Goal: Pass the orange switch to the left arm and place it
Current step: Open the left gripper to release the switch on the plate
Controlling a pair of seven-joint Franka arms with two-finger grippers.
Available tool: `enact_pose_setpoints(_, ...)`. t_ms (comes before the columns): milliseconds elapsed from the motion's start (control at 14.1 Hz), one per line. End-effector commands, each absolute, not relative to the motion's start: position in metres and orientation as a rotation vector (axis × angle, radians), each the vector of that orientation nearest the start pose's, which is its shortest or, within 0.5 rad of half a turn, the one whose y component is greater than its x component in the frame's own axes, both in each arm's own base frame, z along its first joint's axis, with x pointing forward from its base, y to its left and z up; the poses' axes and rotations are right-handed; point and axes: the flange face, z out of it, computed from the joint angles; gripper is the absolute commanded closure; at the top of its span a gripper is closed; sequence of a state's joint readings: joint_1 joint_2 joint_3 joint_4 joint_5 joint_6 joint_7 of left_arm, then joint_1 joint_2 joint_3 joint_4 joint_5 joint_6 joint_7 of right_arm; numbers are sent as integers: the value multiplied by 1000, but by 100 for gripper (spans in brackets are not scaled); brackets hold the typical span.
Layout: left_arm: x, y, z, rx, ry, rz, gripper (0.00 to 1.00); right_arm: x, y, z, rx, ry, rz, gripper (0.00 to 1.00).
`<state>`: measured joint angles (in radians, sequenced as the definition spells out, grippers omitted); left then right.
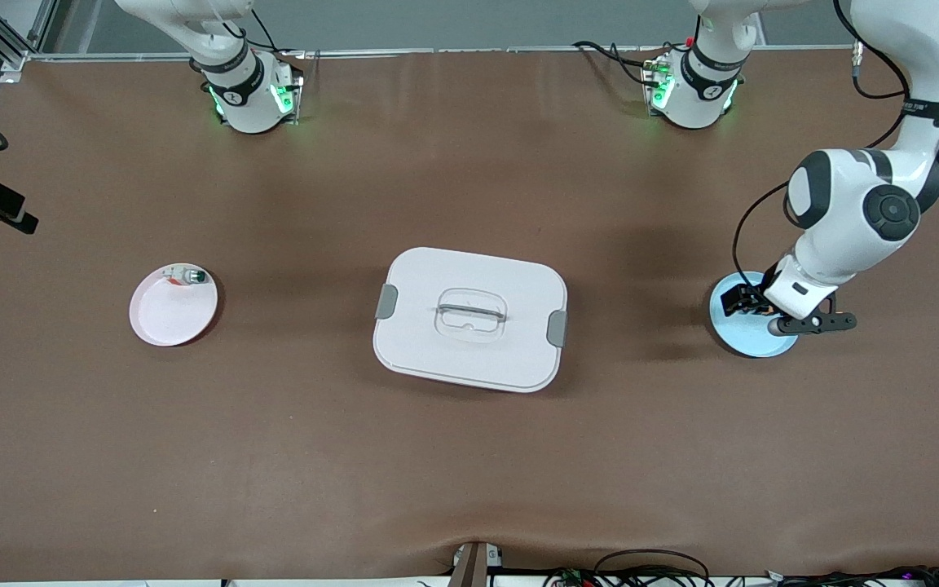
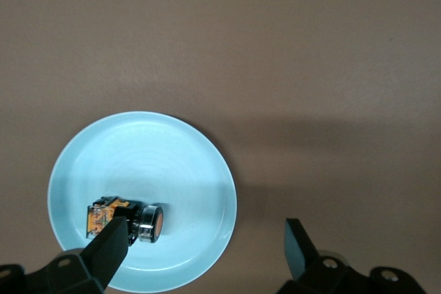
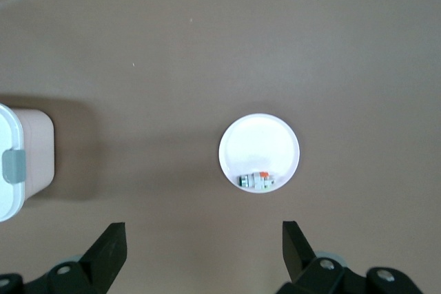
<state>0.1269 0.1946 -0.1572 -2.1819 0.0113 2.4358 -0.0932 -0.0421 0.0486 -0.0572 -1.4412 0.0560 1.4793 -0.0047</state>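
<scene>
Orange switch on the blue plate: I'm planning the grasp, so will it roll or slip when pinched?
The orange switch lies on its side; its round button end might roll. The glossy blue plate probably lets it slide. The left tool is open above it.

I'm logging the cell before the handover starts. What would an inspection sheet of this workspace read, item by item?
Surface: brown table, a few tiny specks in the right wrist view.
Job's things: orange switch lies on the blue plate at the left arm's end; box in the middle, lid on.
Clutter: pink plate at the right arm's end, holding a white-and-green component.
Grippers: left gripper open, above the blue plate, both fingers well above the switch; right gripper open, up over the table near the pink plate.
Cables: at both bases and along the table's near edge.
Surroundings: metal frame, a black device at the right arm's end.
</scene>
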Motion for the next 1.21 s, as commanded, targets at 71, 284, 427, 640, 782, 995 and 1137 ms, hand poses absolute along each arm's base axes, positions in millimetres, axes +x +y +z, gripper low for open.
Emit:
enact_pose_setpoints(71,579,-18,360,-3172,-61,-38,0,546,-47,652,-3084,128,64,0)
enact_pose_setpoints(284,577,-18,407,-3163,-76,-92,0,547,-45,652,-3103,116,52,0)
enact_pose_setpoints(427,572,-21,427,-3158,-74,-126,0,548,-41,653,-3118,102,44,0)
enact_pose_setpoints(640,561,-26,456,-3153,-64,-151,0,550,-35,654,-3153,79,30,0)
enact_pose_setpoints(782,553,-33,475,-3148,-47,-163,0,549,-35,655,-3153,79,25,0)
enact_pose_setpoints(995,545,-42,502,-3147,-29,-219,0,550,-30,655,-3153,67,25,0)
enact_pose_setpoints(1137,543,-47,514,-3157,-12,-203,0,550,-32,655,-3149,74,22,0)
